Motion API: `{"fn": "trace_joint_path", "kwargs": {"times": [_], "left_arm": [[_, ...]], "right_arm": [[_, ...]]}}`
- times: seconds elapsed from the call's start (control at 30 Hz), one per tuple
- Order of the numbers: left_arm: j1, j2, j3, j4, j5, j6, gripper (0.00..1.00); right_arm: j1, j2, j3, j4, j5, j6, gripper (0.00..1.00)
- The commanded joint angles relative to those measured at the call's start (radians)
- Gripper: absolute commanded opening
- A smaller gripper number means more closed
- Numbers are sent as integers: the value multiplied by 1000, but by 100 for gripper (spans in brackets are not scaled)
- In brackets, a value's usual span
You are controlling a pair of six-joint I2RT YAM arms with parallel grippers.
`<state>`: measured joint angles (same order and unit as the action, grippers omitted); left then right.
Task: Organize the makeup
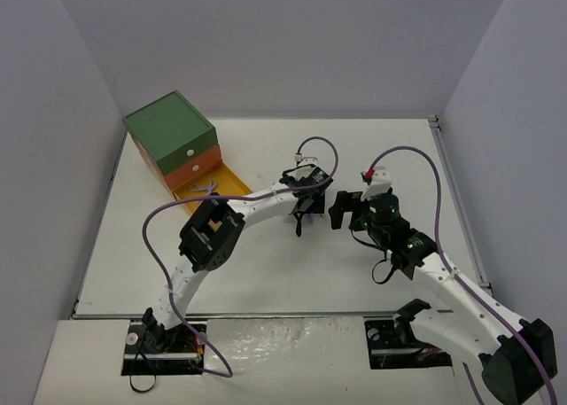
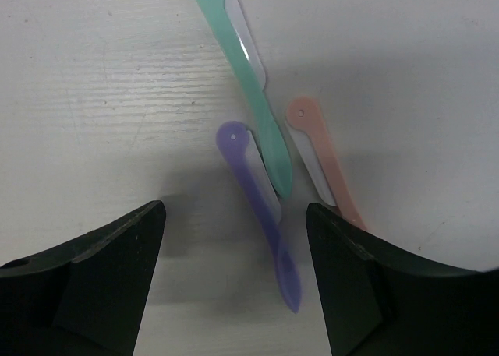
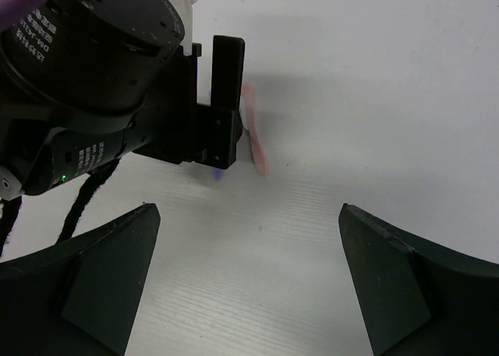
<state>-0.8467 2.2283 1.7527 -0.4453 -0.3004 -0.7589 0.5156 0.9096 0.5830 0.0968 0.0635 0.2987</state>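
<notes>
Three thin makeup tools lie close together on the white table in the left wrist view: a teal one point(image 2: 249, 91), a purple one point(image 2: 261, 216) and a salmon-pink one point(image 2: 323, 161). My left gripper point(image 2: 234, 294) is open and low over them, with the purple tool's lower end between its fingers. In the top view the left gripper point(image 1: 300, 223) hides the tools. My right gripper point(image 1: 344, 212) is open and empty just right of it. The right wrist view shows the pink tool point(image 3: 256, 146) and the purple tip point(image 3: 219, 173) beside the left gripper's body point(image 3: 140, 99). No sponges or sticks show.
A green-topped three-drawer box point(image 1: 168, 126) stands at the far left. Its yellow bottom drawer point(image 1: 232, 185) is pulled open with a small pale item inside. Grey walls close the table's back and sides.
</notes>
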Motion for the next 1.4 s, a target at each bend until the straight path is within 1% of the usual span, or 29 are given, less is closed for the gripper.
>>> {"fn": "trace_joint_path", "kwargs": {"times": [0.0, 0.2, 0.4, 0.57, 0.73, 0.9, 1.0, 1.13, 1.2, 1.23, 1.37], "left_arm": [[-4, -45, -2, -2, -52, 6, 69], [-4, -50, -46, -20, -63, 13, 62], [-1, -85, -101, -32, -85, 32, 50], [8, -103, -127, -24, -79, 50, 44], [28, -93, -119, -3, -24, 62, 37], [44, -70, -95, 9, 41, 77, 33], [46, -52, -67, -8, 50, 82, 26], [46, -48, -59, -23, 44, 89, 12], [46, -60, -67, -29, 34, 98, 3], [46, -74, -70, -32, 30, 102, 0], [46, -147, -78, -55, 3, 157, 0]], "right_arm": [[-8, -14, 1, 49, 6, 15, 97], [-8, -15, 4, 48, 4, 15, 97], [-8, -8, 7, 50, 2, 16, 97], [-8, -5, 9, 50, 2, 16, 97], [-8, -5, 8, 50, 4, 14, 97], [-8, -8, 6, 49, 7, 15, 97], [-8, -6, 7, 50, 9, 14, 97], [-8, -9, 9, 50, 9, 11, 97], [-7, -11, 9, 49, 12, 11, 97], [-8, -11, 9, 50, 12, 10, 97], [-8, -6, 14, 49, 12, 8, 97]]}}
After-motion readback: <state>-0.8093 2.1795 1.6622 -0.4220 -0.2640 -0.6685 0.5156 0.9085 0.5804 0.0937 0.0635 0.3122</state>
